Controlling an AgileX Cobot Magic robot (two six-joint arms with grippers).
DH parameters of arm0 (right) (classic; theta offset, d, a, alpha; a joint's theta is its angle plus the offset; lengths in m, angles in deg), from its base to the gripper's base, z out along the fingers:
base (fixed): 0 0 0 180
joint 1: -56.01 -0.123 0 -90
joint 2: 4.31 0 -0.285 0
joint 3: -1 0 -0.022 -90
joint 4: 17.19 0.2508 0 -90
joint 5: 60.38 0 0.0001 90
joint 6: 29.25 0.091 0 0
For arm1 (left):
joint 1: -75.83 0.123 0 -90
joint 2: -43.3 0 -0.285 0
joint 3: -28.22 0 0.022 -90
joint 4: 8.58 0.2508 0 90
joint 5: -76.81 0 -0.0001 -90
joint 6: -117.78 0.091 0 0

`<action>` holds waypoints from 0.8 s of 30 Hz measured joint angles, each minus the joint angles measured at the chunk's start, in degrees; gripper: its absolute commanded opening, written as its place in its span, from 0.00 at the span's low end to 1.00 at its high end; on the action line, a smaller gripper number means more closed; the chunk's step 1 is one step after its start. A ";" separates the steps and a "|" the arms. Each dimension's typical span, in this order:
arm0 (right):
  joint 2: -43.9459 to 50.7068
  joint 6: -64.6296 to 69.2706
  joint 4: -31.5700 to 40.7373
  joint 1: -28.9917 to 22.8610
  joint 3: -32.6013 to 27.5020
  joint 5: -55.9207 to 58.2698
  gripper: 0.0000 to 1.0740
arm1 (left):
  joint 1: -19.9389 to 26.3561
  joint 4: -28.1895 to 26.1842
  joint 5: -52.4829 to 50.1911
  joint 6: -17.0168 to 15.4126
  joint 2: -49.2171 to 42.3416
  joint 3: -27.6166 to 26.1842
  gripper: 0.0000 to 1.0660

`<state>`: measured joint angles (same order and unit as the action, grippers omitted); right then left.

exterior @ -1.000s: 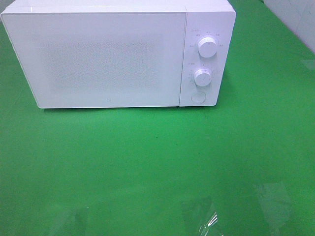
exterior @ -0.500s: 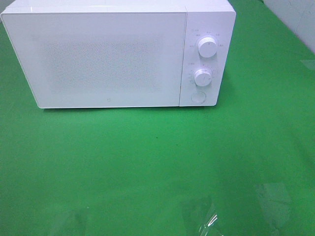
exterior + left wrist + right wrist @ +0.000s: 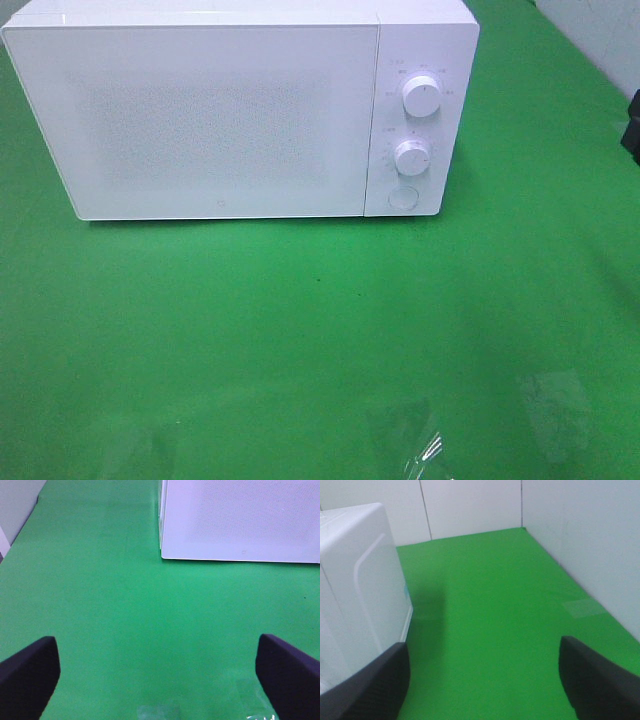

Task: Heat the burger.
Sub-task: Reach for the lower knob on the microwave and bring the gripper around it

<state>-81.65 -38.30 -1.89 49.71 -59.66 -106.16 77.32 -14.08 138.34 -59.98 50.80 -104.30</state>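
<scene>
Exterior high view shows you a white microwave [image 3: 220,110] at the far side of the green counter [image 3: 320,340], with its door [image 3: 200,120] shut. You cannot see the burger in any view. It may be inside the microwave or out of sight, and you cannot tell which. Your left gripper [image 3: 159,675] is spread wide and holds nothing, over bare counter near the microwave's left corner. Your right gripper [image 3: 485,680] is spread wide too and holds nothing, well off to the microwave's right side. A burger is likely light, soft and squashy, and its layers may slide apart. Hold it gently by the sides of the bun, low down, and keep it flat. Tiny marks ring the two knobs [image 3: 421,96], and a small mark sits low on the door, but all are too small to read, and no brand shows
</scene>
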 measured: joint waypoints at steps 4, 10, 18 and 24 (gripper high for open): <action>-3.27 -5.04 6.99 -6.25 -0.23 -5.96 0.71 | 0.00 0.00 0.00 0.00 0.00 0.00 0.93; -7.45 -8.48 12.83 -14.84 -0.23 -12.83 0.71 | 0.00 0.00 0.00 0.00 0.00 0.00 0.93; -13.24 -9.63 21.54 -28.07 -0.23 -17.53 0.71 | 0.00 0.00 0.00 0.00 0.00 0.00 0.93; -15.93 -10.83 27.16 -35.58 0.11 -20.68 0.71 | 0.00 0.00 0.00 0.00 0.00 0.00 0.93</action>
<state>-97.58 -49.13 25.27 14.13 -59.54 -126.84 77.32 -14.08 138.34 -59.98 50.80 -104.30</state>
